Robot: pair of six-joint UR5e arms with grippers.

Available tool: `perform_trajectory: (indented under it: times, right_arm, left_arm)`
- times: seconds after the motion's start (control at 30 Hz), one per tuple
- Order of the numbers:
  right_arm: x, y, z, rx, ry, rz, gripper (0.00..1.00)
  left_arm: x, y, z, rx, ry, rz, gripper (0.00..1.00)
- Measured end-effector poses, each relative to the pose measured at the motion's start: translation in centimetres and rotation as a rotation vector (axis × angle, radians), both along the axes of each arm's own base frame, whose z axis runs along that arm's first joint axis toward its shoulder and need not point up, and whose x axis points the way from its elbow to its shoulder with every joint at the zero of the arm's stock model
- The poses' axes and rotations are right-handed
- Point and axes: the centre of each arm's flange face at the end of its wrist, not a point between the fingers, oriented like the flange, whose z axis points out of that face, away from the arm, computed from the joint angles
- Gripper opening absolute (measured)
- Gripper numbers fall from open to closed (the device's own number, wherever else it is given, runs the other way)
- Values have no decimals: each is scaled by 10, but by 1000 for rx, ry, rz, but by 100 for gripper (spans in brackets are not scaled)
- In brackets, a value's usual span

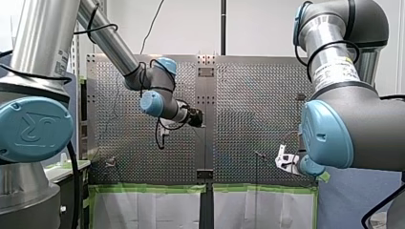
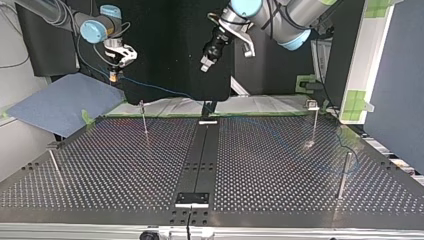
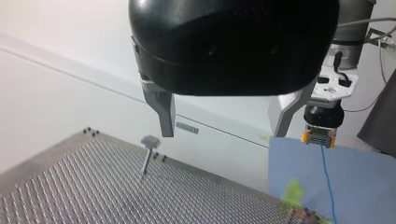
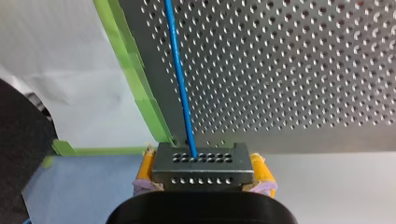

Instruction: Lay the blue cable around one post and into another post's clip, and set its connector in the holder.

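- Because the thin blue cable (image 4: 180, 79) looks light and limp, steering belongs at its stiff end: the dark grey perforated connector block (image 4: 203, 161), clamped between my right gripper's (image 4: 204, 170) yellow pads (image 4: 146, 168), aloft.
- Beyond it, the cable drops to the perforated metal table (image 4: 303, 60) and trails across (slack, likely to snag).
- Farther off, thin metal posts (image 2: 144, 117) stand well apart; my left gripper (image 3: 223, 128) hangs spread and empty.

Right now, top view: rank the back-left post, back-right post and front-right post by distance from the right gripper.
1. Back-left post, view's left, closest to my right gripper, which holds the connector.
2. Back-right post, same row, view's right.
3. Front-right post, farther right and nearer the camera.
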Motion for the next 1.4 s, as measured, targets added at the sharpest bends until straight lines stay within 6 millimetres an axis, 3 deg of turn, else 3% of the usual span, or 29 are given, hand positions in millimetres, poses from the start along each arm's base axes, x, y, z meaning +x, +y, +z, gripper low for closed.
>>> perform_trajectory:
  times: [0.27,0.77,1.03,1.4]
  right_arm:
    - [2,-2,17,-17,33,4,0]
    - [20,6,22,-3,32,101,0]
    - [25,9,21,2,62,123,0]
    - [24,7,22,-20,118,133,0]
  left_arm:
    - [9,-2,-1,-1,-64,39,100]
    - [15,-15,-41,40,-104,72,100]
    - [35,-22,-61,28,-129,112,100]
    - [70,-52,-71,-3,-221,116,100]
